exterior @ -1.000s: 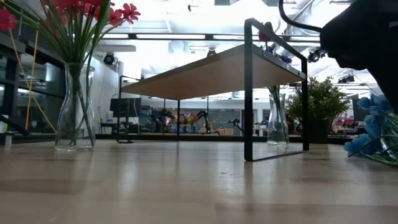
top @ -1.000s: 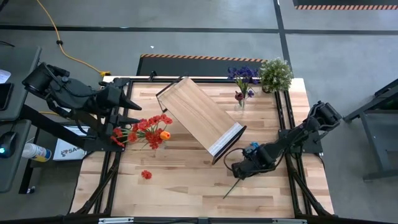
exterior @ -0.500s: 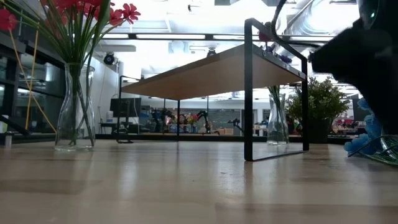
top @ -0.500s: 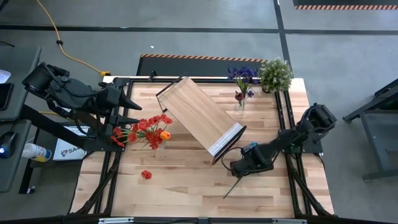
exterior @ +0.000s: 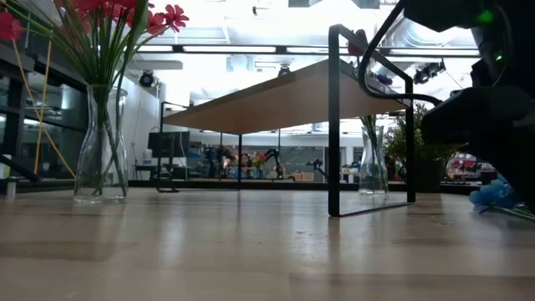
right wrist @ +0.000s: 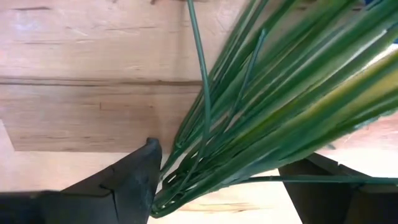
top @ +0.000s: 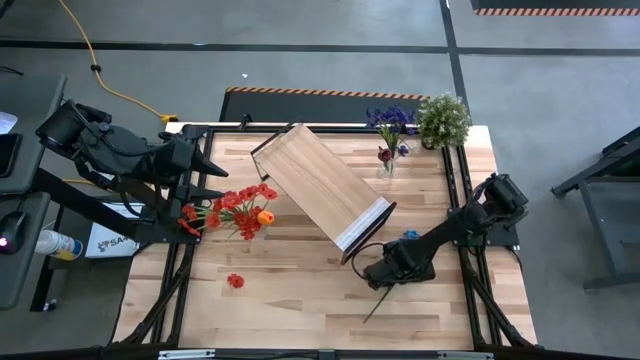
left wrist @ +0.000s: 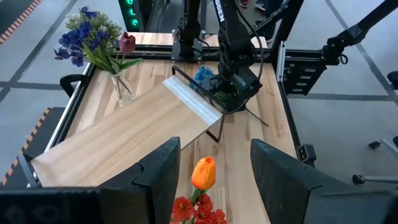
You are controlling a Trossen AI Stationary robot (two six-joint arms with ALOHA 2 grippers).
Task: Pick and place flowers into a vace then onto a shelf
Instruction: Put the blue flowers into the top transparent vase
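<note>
Straddling a bundle of green flower stems lying on the table, my right gripper has its fingers spread, not pinching, just beside the white end of the shelf. My left gripper hovers, fingers apart, above the vase of red and orange flowers.

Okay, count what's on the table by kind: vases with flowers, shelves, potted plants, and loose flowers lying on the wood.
Glass vases holding flowers: 2
Wooden shelf: 1
Potted plant: 1
Loose flowers lying on the table: 2, a red bloom and a long-stemmed blue flower
Total: 6
</note>
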